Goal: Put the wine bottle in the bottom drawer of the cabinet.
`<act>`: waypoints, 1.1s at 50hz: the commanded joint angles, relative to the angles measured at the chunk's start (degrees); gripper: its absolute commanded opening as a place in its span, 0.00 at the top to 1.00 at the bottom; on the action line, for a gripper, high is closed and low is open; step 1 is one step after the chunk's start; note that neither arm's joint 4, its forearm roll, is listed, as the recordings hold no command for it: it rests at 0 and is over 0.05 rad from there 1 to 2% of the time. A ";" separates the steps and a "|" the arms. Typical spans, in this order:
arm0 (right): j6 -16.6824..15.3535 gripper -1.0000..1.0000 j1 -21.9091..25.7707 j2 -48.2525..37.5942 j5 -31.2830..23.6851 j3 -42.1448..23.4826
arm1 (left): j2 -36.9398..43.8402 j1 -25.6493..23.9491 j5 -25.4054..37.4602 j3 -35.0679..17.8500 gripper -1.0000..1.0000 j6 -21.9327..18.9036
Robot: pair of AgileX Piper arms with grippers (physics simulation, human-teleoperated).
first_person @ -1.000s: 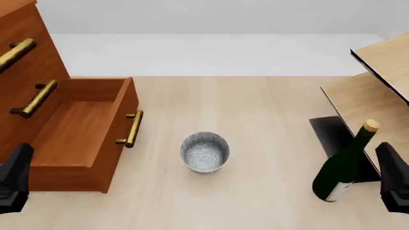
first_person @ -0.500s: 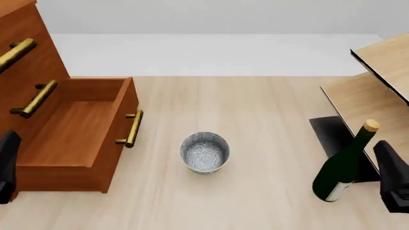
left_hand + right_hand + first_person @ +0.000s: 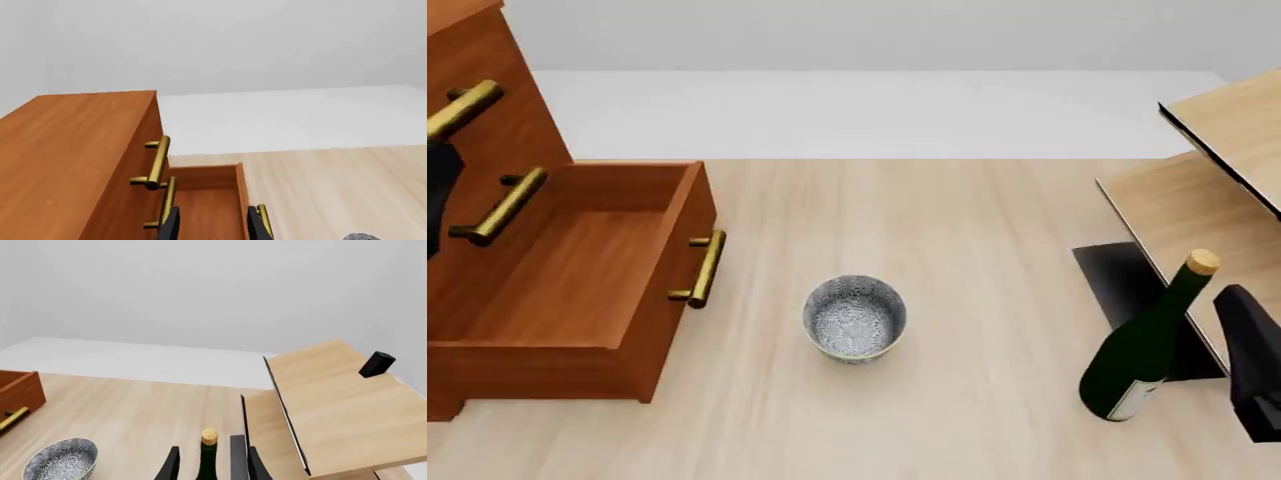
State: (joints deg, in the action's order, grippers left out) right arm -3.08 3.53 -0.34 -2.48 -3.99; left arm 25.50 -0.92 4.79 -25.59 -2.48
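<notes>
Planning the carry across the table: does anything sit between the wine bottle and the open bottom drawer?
Yes. A speckled bowl stands on the table roughly midway between the wine bottle on the right and the bottom drawer on the left, which is pulled open. Nothing else visible lies along that line.

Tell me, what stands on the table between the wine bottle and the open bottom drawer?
In the front view, a speckled bowl stands between the wine bottle and the bottom drawer.

One wine bottle [image 3: 1142, 348], one bowl [image 3: 854, 318], seemingly three drawers.
</notes>
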 commanded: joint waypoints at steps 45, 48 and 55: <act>-3.03 0.00 2.31 -1.12 -0.84 0.50 | 39.42 -11.14 9.52 -15.89 0.00 14.78; -3.22 0.00 2.49 -1.22 -0.76 0.45 | 40.60 -12.10 8.04 -14.59 0.00 16.79; -3.60 0.00 2.48 -0.92 -1.08 0.45 | 42.13 -11.37 5.11 -13.00 0.00 15.61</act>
State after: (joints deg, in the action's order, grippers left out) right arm -6.17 5.81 -1.26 -3.41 -3.63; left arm 64.35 -11.89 13.31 -40.62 12.50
